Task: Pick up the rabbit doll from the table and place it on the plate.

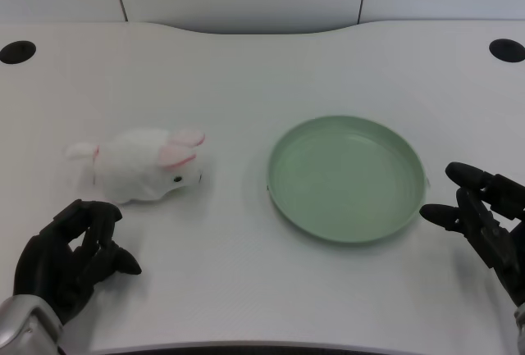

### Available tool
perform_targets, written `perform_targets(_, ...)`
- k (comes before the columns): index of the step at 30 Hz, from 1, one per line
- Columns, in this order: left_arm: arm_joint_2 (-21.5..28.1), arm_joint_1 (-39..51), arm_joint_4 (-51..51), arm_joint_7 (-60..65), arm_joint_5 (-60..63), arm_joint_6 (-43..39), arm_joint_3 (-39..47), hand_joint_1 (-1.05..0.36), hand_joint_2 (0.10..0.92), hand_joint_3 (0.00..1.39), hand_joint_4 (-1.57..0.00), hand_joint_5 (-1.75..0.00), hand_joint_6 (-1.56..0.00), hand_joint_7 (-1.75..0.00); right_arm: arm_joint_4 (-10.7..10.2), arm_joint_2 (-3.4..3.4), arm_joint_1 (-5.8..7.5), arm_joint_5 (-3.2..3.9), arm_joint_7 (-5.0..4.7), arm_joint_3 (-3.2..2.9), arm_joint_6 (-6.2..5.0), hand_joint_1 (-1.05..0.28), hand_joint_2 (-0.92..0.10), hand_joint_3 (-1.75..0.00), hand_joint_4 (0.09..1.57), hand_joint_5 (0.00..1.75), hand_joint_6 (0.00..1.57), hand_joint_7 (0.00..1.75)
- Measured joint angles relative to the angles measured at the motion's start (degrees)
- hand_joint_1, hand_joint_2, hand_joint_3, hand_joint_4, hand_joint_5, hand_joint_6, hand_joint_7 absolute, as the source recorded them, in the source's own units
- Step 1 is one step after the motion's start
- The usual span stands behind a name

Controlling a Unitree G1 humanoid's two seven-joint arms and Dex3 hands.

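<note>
The small white plush rabbit doll (146,166) with pink ears lies on its side toward the left edge of the white table (246,68), well apart from the round pale-green plastic plate (408,197) on its right. The black left hand (72,255) sits near the front-left corner, just short of the doll, fingers curled inward around nothing — clenched, not grasping. A closed hand reaching in would likely nudge the soft toy away instead of enclosing it. The forearm is cut off at the frame's corner, and the doll's underside is hidden.
</note>
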Motion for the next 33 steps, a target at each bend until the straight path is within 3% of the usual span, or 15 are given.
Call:
perform_targets(3, 0.1, 0.1, 0.3, -1.8, 0.5, -3.9, -0.4, -0.52, 0.921, 0.54, -0.71, -1.75, -0.47, -1.75, -0.1, 0.01, 0.0, -0.24, -0.05, 0.19, 0.0, -0.22, -0.92, -0.34, 0.99, 0.45, 1.07, 0.0)
perform_targets(4, 0.5, 0.2, 0.5, -2.2, 1.9, -5.9, -1.0, -0.55, 0.921, 0.51, -0.58, -1.75, -0.41, -1.56, -0.1, 0.02, 0.0, -0.25, -0.05, 0.22, 0.0, -0.22, -0.92, -0.32, 0.99, 0.46, 1.08, 0.01)
perform_targets(5, 1.4, 0.5, 0.6, -3.3, 3.9, -9.5, -2.2, -0.57, 0.921, 0.51, -0.53, -1.75, -0.39, -1.49, -0.1, 0.02, 0.01, -0.3, -0.07, 0.21, 0.0, -0.22, -0.92, -0.32, 0.99, 0.46, 1.09, 0.01)
perform_targets(7, 3.6, 0.5, 0.5, -5.1, 7.7, -17.1, -4.1, -0.57, 0.921, 0.5, -0.5, -1.75, -0.37, -1.43, -0.1, 0.02, 0.01, -0.32, -0.08, 0.2, 0.0, -0.22, -0.92, -0.31, 0.99, 0.46, 1.09, 0.01)
perform_targets(8, 4.7, 0.3, -0.1, -5.2, 9.5, -19.3, -4.8, -0.59, 0.921, 0.44, -0.46, -1.65, -0.34, -1.27, -0.1, 0.02, 0.01, -0.31, -0.12, 0.18, 0.0, -0.22, -0.92, -0.31, 1.0, 0.46, 1.1, 0.01)
perform_targets(10, 7.4, -0.4, -1.9, -5.2, 13.2, -21.9, -6.5, -0.6, 0.921, 0.4, -0.44, -1.59, -0.33, -1.17, -0.3, 0.03, 0.01, -0.31, -0.35, 0.19, 0.11, -0.21, -0.92, -0.31, 1.01, 0.47, 1.11, 0.02)
perform_targets(16, 9.1, -1.4, -3.1, -5.1, 15.5, -23.5, -8.1, -0.6, 0.921, 0.39, -0.44, -1.57, -0.34, -1.12, -0.6, 0.05, 0.01, -0.31, -0.55, 0.2, 0.37, -0.21, -0.92, -0.31, 1.01, 0.47, 1.11, 0.02)
perform_targets(17, 10.1, -1.8, -3.1, -5.1, 17.9, -24.1, -9.2, -0.63, 0.911, 0.25, -0.18, -1.39, -0.17, -0.96, -0.6, 0.04, 0.06, -0.34, -0.56, 0.18, 0.35, -0.21, -0.92, -0.31, 1.0, 0.47, 1.11, 0.01)
perform_targets(20, 18.0, -7.1, -3.4, -5.5, 29.7, -28.7, -13.9, -0.71, 0.92, 0.11, -0.02, -1.2, -0.04, -0.8, -0.6, 0.06, 0.1, -0.73, -0.56, 0.36, 0.2, -0.22, -0.92, -0.32, 1.0, 0.47, 1.11, 0.02)
perform_targets(23, 22.4, -12.9, -4.9, -3.7, 34.7, -32.4, -15.1, -0.73, 0.921, 0.09, 0.0, -1.15, -0.01, -0.77, -0.6, 0.07, 0.08, -0.83, -0.54, 0.56, 0.13, -0.22, -0.92, -0.32, 1.0, 0.47, 1.11, 0.02)
perform_targets(24, 23.0, -14.1, -5.5, -3.2, 36.8, -32.6, -16.0, -0.79, 0.921, 0.1, 0.0, -0.77, -0.01, -0.53, -0.6, 0.06, 0.09, -0.82, -0.55, 0.56, 0.1, -0.22, -0.92, -0.3, 1.0, 0.47, 1.11, 0.02)
perform_targets(26, 24.5, -15.6, -6.1, -3.2, 41.9, -32.3, -18.7, -0.82, 0.921, 0.1, 0.0, -0.47, 0.0, -0.38, -0.6, 0.07, 0.11, -0.82, -0.54, 0.58, 0.06, -0.22, -0.92, -0.29, 1.0, 0.47, 1.11, 0.01)
perform_targets(29, 26.5, -17.9, -6.1, -3.1, 47.7, -32.1, -21.7, -0.9, 0.921, 0.12, 0.0, -0.18, 0.0, -0.23, -0.6, 0.06, 0.19, -0.79, -0.56, 0.54, 0.06, -0.21, -0.92, -0.3, 1.01, 0.48, 1.11, 0.01)
perform_targets(33, 28.3, -22.0, -5.3, -2.7, 52.1, -32.3, -23.9, -0.94, 0.921, 0.13, 0.0, -0.08, 0.0, -0.16, -0.6, 0.16, 0.19, -0.76, -0.54, 0.63, 0.06, -0.22, -0.92, -0.3, 1.01, 0.47, 1.11, 0.01)
